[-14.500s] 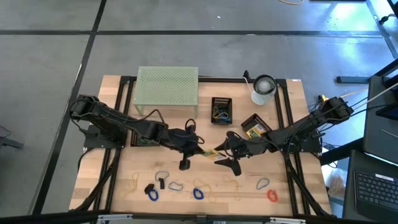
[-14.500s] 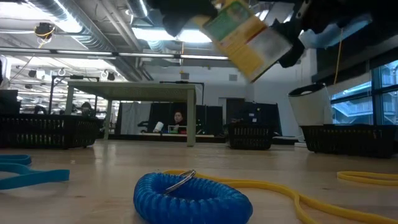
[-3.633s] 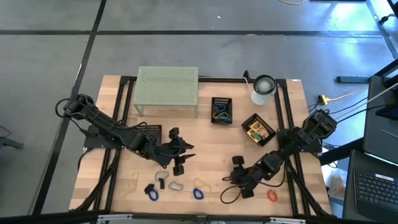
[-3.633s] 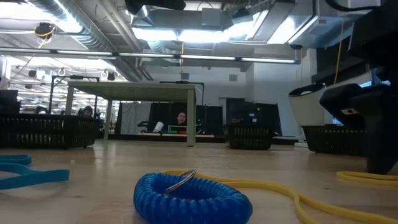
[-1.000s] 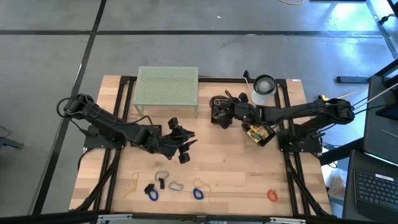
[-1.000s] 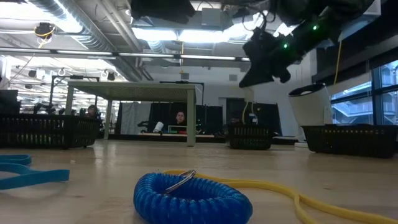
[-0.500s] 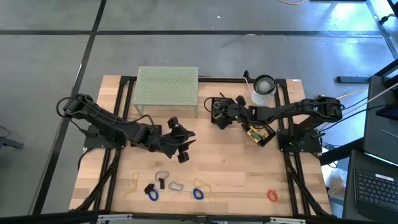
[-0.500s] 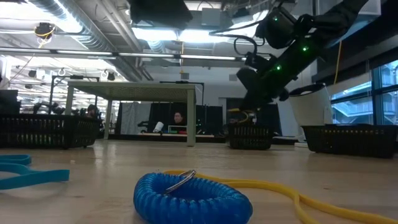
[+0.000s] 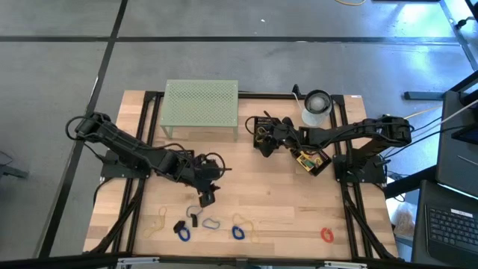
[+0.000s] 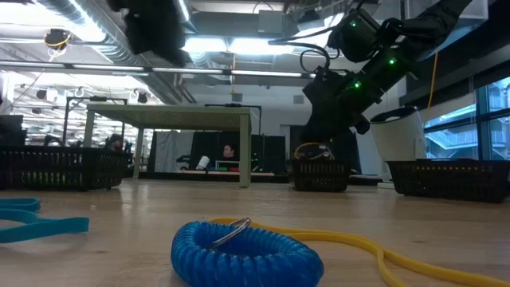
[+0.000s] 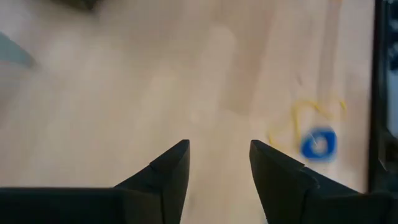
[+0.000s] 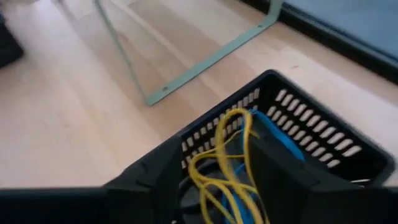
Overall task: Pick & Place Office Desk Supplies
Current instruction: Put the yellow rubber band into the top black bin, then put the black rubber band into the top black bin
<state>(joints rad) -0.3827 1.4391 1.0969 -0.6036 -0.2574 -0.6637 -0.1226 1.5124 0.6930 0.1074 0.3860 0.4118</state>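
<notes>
My right gripper (image 9: 262,137) hangs open over a black basket (image 9: 267,122) at the table's far middle. Yellow rubber bands (image 12: 231,138) and a blue loop (image 12: 278,142) lie in that basket (image 12: 298,93), the bands between my open fingers. My left gripper (image 9: 206,197) is open above bare wood left of centre, nothing between its fingers (image 11: 217,148). On the table near the front edge lie a tan rubber band (image 9: 157,220), two blue coils (image 9: 181,232) (image 9: 237,232), a small black clip (image 9: 193,220), loop clips (image 9: 211,223) and a red coil (image 9: 326,235). My right gripper points slantwise down into the black basket with the yellow rubber bands (image 12: 217,163) between its spread fingers. I cannot tell whether a band still touches a finger. The bands rest on the basket's contents.
A pale-green mesh stand (image 9: 200,104) fills the far left. A white roll (image 9: 317,107) stands at the far right. A second black basket (image 9: 310,158) holding a yellow-green box sits right of my right gripper. Bare wood lies in the table's middle.
My right gripper has come down and a little leftward onto the black basket, and the yellow band that hung below it now lies in the basket. My left gripper has gone toward the near edge and slightly left, lower over the table.
</notes>
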